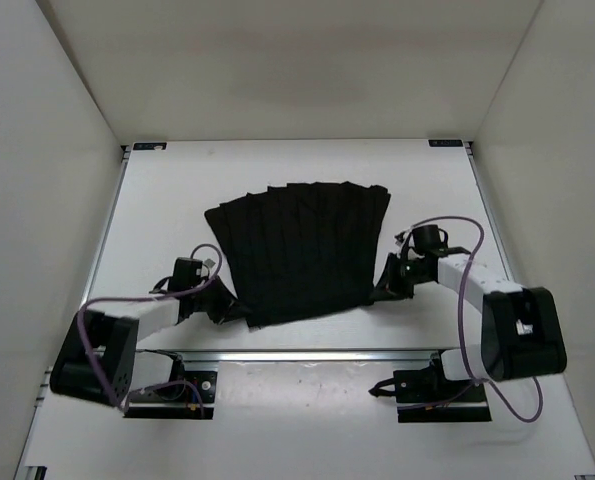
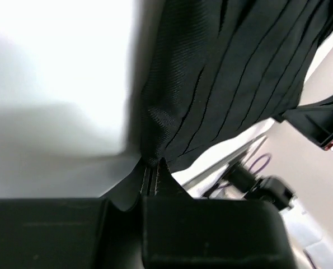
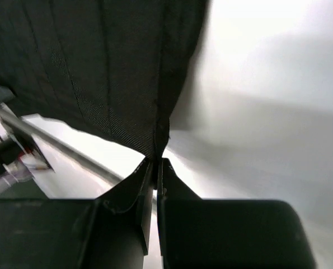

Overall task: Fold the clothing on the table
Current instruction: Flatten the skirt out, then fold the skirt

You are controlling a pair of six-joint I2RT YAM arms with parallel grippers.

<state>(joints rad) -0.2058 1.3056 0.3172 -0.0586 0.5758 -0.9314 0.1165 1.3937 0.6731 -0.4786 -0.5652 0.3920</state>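
The clothing [image 1: 297,250] is a black pleated garment spread flat in the middle of the white table [image 1: 177,190]. My left gripper [image 1: 220,303] is shut on its near left corner; in the left wrist view the fabric [image 2: 222,84] runs up from the pinched fingertips [image 2: 160,168] of that gripper [image 2: 150,165]. My right gripper [image 1: 385,287] is shut on the near right corner. In the right wrist view the cloth [image 3: 88,67] hangs from the closed gripper [image 3: 156,159], its corner caught between the fingertips [image 3: 146,168].
White walls [image 1: 47,150] enclose the table on three sides. A metal rail [image 1: 307,353] runs along the near edge between the arm bases [image 1: 172,390]. Purple cables [image 1: 467,290] loop over both arms.
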